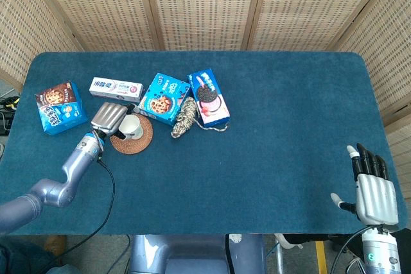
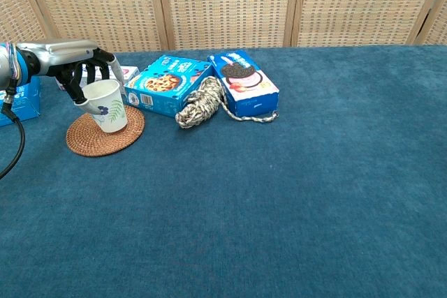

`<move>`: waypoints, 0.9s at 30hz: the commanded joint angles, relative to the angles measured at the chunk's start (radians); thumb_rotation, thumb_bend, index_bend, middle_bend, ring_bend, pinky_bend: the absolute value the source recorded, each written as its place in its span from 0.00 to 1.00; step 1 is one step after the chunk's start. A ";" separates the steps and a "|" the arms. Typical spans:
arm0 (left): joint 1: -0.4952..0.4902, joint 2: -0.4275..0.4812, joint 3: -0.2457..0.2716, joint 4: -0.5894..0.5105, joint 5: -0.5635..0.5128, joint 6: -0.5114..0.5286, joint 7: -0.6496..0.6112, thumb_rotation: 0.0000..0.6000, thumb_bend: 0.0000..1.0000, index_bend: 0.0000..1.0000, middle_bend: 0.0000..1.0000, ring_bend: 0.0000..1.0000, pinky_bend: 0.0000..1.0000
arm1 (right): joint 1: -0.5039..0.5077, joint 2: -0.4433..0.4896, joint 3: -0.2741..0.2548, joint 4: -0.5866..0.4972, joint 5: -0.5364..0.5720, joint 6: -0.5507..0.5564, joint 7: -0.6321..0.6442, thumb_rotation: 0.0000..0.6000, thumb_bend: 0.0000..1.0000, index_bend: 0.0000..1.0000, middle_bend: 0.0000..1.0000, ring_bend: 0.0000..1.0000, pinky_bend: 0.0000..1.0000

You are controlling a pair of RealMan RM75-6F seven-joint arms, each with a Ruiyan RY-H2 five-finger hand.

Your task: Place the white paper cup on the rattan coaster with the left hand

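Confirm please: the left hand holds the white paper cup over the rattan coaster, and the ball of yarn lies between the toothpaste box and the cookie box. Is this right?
Not quite. The left hand does hold the white paper cup over the rattan coaster, but the head view shows the ball of yarn between the blue cookie box and the Oreo box, not by the toothpaste box.

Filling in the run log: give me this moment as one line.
left hand: holds cup | cup: tilted, over coaster, contact unclear | right hand: idle, open, table's near right edge
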 commanded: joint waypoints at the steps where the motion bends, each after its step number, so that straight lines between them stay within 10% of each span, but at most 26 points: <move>1: -0.001 0.003 0.005 -0.001 -0.003 0.000 0.005 1.00 0.00 0.21 0.31 0.32 0.45 | 0.001 0.001 0.000 0.000 0.002 0.000 0.003 1.00 0.00 0.00 0.00 0.00 0.00; 16: 0.032 0.129 0.043 -0.122 -0.002 0.026 0.030 1.00 0.00 0.00 0.00 0.01 0.20 | 0.000 0.007 -0.007 -0.007 -0.011 0.006 0.013 1.00 0.00 0.00 0.00 0.00 0.00; 20: 0.097 0.231 0.055 -0.220 0.016 0.113 0.013 1.00 0.00 0.00 0.00 0.00 0.02 | -0.002 0.010 -0.012 -0.013 -0.022 0.006 0.015 1.00 0.00 0.00 0.00 0.00 0.00; 27: 0.262 0.386 0.089 -0.394 0.044 0.325 -0.038 1.00 0.00 0.00 0.00 0.00 0.00 | -0.004 0.013 -0.022 -0.025 -0.047 0.009 0.011 1.00 0.00 0.00 0.00 0.00 0.00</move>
